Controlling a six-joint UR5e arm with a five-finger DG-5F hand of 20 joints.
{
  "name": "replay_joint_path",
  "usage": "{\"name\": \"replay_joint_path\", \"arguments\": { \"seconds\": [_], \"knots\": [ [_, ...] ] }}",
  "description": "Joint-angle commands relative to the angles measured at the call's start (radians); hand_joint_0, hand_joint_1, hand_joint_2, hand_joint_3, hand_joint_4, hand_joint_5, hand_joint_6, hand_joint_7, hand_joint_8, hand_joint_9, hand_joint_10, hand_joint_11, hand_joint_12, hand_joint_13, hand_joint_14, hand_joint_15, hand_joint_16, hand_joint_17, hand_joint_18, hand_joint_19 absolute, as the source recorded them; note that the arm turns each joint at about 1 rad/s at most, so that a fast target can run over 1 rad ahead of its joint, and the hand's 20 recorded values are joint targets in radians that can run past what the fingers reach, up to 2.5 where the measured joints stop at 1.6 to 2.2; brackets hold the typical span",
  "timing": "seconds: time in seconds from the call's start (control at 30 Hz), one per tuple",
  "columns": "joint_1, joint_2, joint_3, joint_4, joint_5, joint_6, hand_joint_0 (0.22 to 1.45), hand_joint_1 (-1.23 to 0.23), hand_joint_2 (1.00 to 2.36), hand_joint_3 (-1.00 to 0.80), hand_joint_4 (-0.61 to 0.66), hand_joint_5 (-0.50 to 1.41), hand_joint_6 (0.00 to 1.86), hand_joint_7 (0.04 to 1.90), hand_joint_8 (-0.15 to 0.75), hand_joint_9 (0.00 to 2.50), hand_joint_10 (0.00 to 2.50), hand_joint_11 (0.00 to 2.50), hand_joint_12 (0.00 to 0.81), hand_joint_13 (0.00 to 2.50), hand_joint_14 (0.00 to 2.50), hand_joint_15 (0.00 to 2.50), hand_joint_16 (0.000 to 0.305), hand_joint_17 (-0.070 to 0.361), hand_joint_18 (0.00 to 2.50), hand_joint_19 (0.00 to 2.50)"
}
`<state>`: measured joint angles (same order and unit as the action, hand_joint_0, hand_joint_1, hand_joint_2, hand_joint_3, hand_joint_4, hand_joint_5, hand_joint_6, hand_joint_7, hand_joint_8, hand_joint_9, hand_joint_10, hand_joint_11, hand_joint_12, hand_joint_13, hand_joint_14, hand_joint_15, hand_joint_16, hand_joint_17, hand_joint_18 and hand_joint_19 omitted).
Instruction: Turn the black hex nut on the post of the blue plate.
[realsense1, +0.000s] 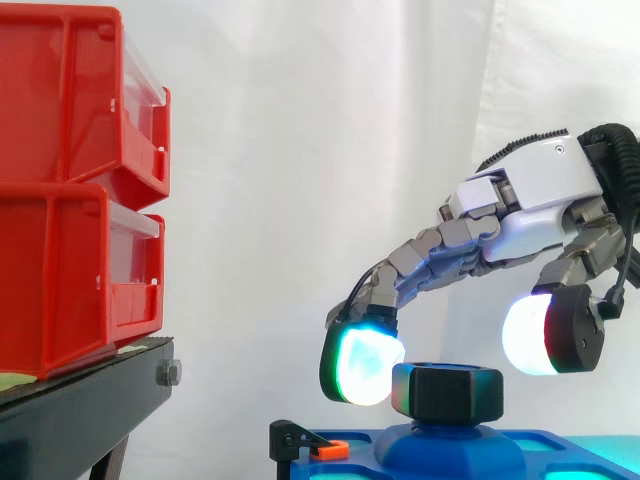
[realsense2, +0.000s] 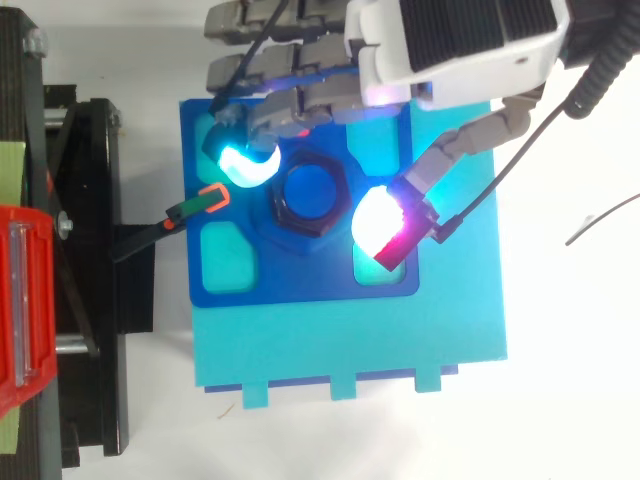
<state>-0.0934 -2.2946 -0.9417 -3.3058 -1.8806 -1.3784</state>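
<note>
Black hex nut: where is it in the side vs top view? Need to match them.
Side view: the black hex nut sits low, right of centre.
Top view: near centre, slightly high.
Shared landmark: the orange clip, left of the nut in both.

The side view looks level across the work from close by, about as high as the black nut (realsense1: 447, 392) on the blue plate (realsense2: 300, 285), facing the white curtain (realsense1: 300, 150). The top view looks straight down, equally near. Both share plate, nut, the hand (realsense1: 530, 200) and part of the red bins (realsense1: 60, 180).
</note>
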Motion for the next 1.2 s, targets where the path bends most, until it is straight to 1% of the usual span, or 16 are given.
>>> {"name": "replay_joint_path", "arguments": {
  "seconds": [0.0, 0.1, 0.27, 0.33, 0.37, 0.43, 0.57, 0.6, 0.67, 0.8, 0.83, 0.87, 0.93, 0.97, 1.03, 1.17],
  "knots": [
    [-0.011, 0.000, 0.014, -0.020, -0.015, -0.001, 0.43, -0.55, 1.00, -0.50, 0.14, -0.22, 0.50, 0.75, 0.181, 0.26, 0.00, 0.00, 0.307, 0.11, 0.00, 0.06, 0.045, 0.101, 0.00, 0.10],
    [-0.012, 0.000, 0.030, -0.046, -0.017, -0.007, 0.43, -0.55, 1.00, -0.50, 0.14, -0.22, 0.50, 0.75, 0.181, 0.26, 0.00, 0.00, 0.307, 0.12, 0.00, 0.06, 0.045, 0.102, 0.00, 0.11],
    [-0.012, 0.000, 0.053, -0.060, -0.017, -0.010, 0.43, -0.57, 1.00, -0.50, 0.14, -0.21, 0.50, 0.74, 0.184, 0.28, 0.00, 0.00, 0.311, 0.14, 0.00, 0.05, 0.046, 0.103, 0.00, 0.09],
    [-0.009, 0.000, 0.072, -0.075, -0.015, -0.008, 0.43, -0.57, 1.00, -0.50, 0.14, -0.21, 0.50, 0.74, 0.184, 0.28, 0.00, 0.00, 0.311, 0.14, 0.00, 0.05, 0.046, 0.103, 0.00, 0.09],
    [-0.005, 0.000, 0.076, -0.086, -0.012, -0.008, 0.43, -0.57, 1.00, -0.50, 0.14, -0.21, 0.50, 0.74, 0.184, 0.28, 0.00, 0.00, 0.310, 0.14, 0.00, 0.05, 0.046, 0.103, 0.00, 0.09],
    [-0.002, 0.000, 0.080, -0.098, -0.009, -0.005, 0.44, -0.57, 1.00, -0.50, 0.14, -0.21, 0.50, 0.74, 0.184, 0.28, 0.00, 0.00, 0.310, 0.14, 0.00, 0.05, 0.046, 0.103, 0.00, 0.10],
    [0.006, 0.000, 0.080, -0.092, 0.008, 0.019, 0.44, -0.57, 1.00, -0.50, 0.14, -0.21, 0.50, 0.74, 0.184, 0.28, 0.00, 0.00, 0.310, 0.15, 0.00, 0.05, 0.046, 0.103, 0.00, 0.09],
    [0.012, 0.000, 0.080, -0.084, 0.015, 0.033, 0.44, -0.57, 1.00, -0.50, 0.14, -0.21, 0.50, 0.74, 0.184, 0.28, 0.00, 0.00, 0.310, 0.15, 0.00, 0.05, 0.046, 0.103, 0.00, 0.09],
    [0.018, 0.000, 0.078, -0.074, 0.023, 0.045, 0.44, -0.57, 1.00, -0.50, 0.14, -0.21, 0.50, 0.74, 0.184, 0.28, 0.00, 0.00, 0.310, 0.15, 0.00, 0.05, 0.046, 0.104, 0.00, 0.10],
    [0.034, -0.002, 0.069, -0.052, 0.035, 0.056, 0.44, -0.57, 1.00, -0.50, 0.14, -0.21, 0.50, 0.73, 0.184, 0.29, 0.00, 0.00, 0.311, 0.16, 0.00, 0.05, 0.046, 0.104, 0.00, 0.10],
    [0.044, -0.002, 0.049, -0.023, 0.051, 0.062, 0.44, -0.57, 1.00, -0.50, 0.14, -0.21, 0.50, 0.74, 0.184, 0.29, 0.00, 0.00, 0.311, 0.16, 0.00, 0.05, 0.046, 0.104, 0.00, 0.10],
    [0.047, -0.002, 0.040, -0.011, 0.055, 0.064, 0.44, -0.57, 1.00, -0.50, 0.14, -0.21, 0.50, 0.74, 0.185, 0.29, 0.00, 0.00, 0.311, 0.16, 0.00, 0.05, 0.046, 0.104, 0.00, 0.11],
    [0.063, -0.002, 0.015, 0.015, 0.067, 0.075, 0.44, -0.57, 1.00, -0.50, 0.14, -0.21, 0.50, 0.74, 0.185, 0.29, 0.00, 0.00, 0.311, 0.16, 0.00, 0.05, 0.046, 0.104, 0.00, 0.11],
    [0.066, -0.002, 0.011, 0.020, 0.074, 0.079, 0.44, -0.57, 1.00, -0.50, 0.14, -0.21, 0.50, 0.74, 0.185, 0.29, 0.00, 0.00, 0.311, 0.16, 0.00, 0.05, 0.046, 0.104, 0.00, 0.11],
    [0.078, -0.002, 0.001, 0.025, 0.090, 0.091, 0.44, -0.57, 1.00, -0.50, 0.14, -0.21, 0.50, 0.74, 0.185, 0.29, 0.00, 0.00, 0.311, 0.16, 0.00, 0.06, 0.046, 0.104, 0.00, 0.11],
    [0.090, -0.002, 0.003, 0.011, 0.093, 0.098, 0.44, -0.57, 1.00, -0.50, 0.14, -0.21, 0.50, 0.74, 0.185, 0.28, 0.00, 0.00, 0.311, 0.16, 0.00, 0.06, 0.046, 0.104, 0.00, 0.11]
  ]
}}
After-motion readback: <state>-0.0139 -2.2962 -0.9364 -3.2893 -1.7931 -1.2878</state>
